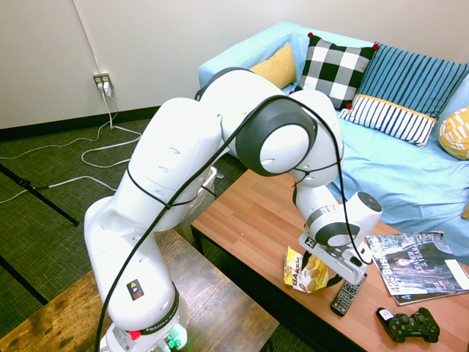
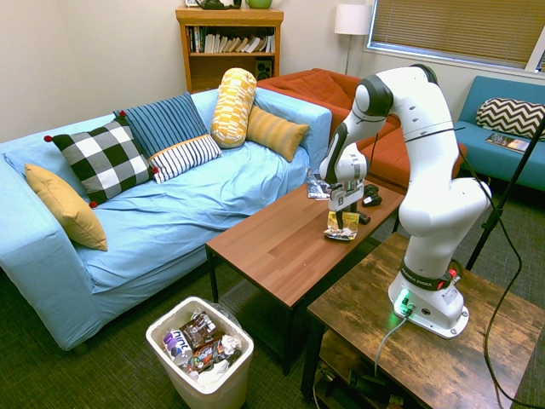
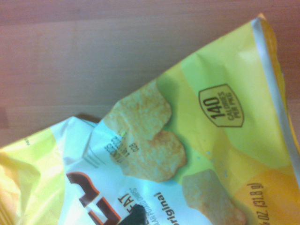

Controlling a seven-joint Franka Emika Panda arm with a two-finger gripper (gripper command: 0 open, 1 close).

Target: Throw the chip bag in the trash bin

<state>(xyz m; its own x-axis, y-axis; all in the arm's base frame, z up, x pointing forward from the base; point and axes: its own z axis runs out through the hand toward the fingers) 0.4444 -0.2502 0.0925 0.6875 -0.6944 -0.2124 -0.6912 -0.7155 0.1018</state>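
Note:
The chip bag is a small yellow crinkly pack lying near the front edge of the brown coffee table. It fills the wrist view, where the chip bag shows chip pictures and print close up. My gripper points down right onto the bag, open, with a finger on either side of its upper part. The bag rests on the table. The white trash bin stands on the floor by the table's end away from the bag, next to the sofa.
A black remote, a game controller and magazines lie on the table right beside the bag. The blue sofa with cushions runs along the table's far side. Dark wrappers fill the bin.

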